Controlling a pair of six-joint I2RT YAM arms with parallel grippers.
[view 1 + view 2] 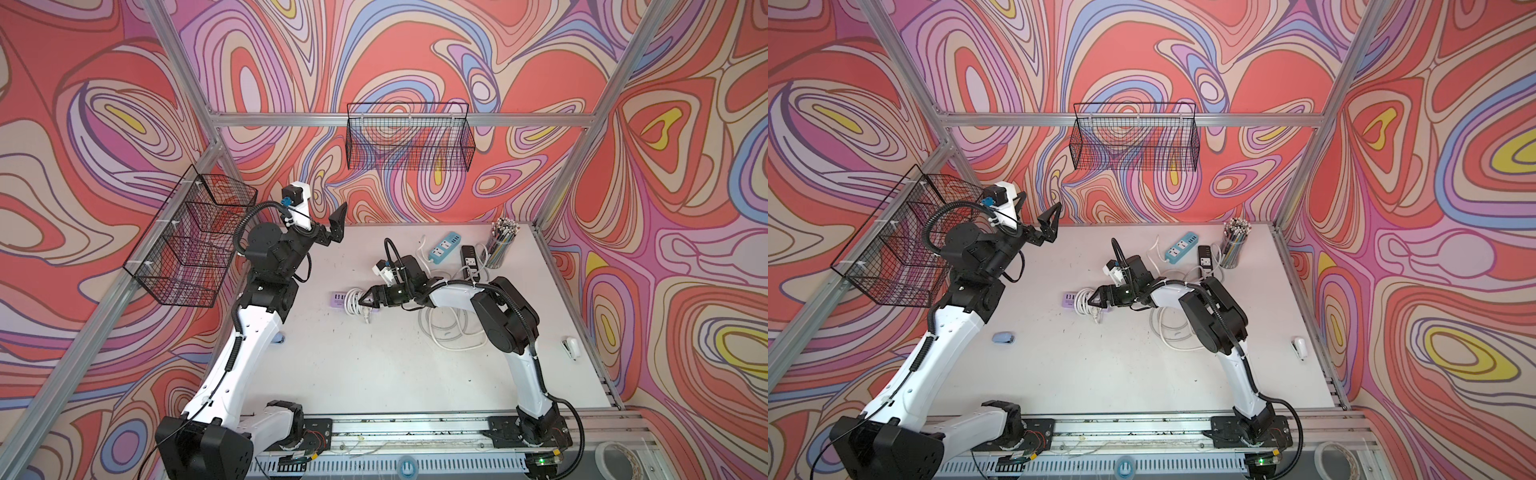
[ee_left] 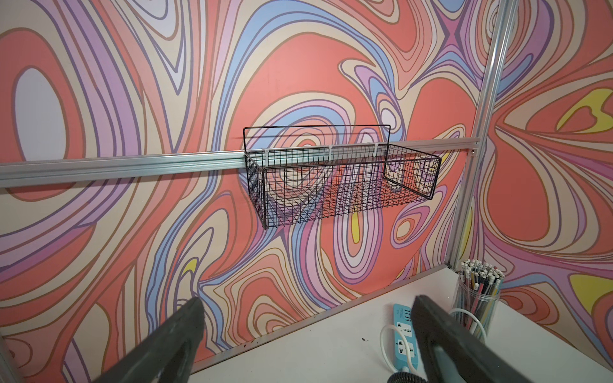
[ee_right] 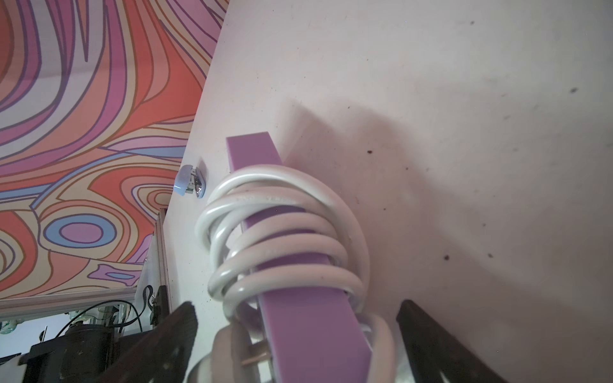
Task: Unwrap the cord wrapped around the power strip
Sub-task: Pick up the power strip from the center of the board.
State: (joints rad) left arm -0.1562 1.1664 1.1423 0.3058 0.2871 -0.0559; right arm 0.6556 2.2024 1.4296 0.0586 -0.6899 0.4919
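Note:
The purple power strip (image 1: 337, 298) (image 1: 1069, 298) lies left of the table's middle, with the white cord (image 1: 354, 302) (image 1: 1084, 302) coiled several times around it. In the right wrist view the strip (image 3: 253, 154) runs away from the camera. The cord (image 3: 285, 228) loops its middle, and the white plug (image 3: 232, 348) sits beside its near end. My right gripper (image 1: 368, 300) (image 1: 1097, 300) (image 3: 297, 308) is open, its fingers on either side of the strip's near end, apart from it. My left gripper (image 1: 336, 230) (image 1: 1049, 227) (image 2: 306, 303) is open and empty, raised near the back left wall.
At the back right stand a blue power strip (image 1: 444, 248), a black power strip (image 1: 469, 259) and a cup of pencils (image 1: 500, 243). Loose white cord (image 1: 451, 332) lies under my right arm. A white stapler (image 1: 572, 347), a small blue stapler (image 1: 1003, 337) and wall baskets (image 1: 409, 141) (image 1: 195, 237) are around.

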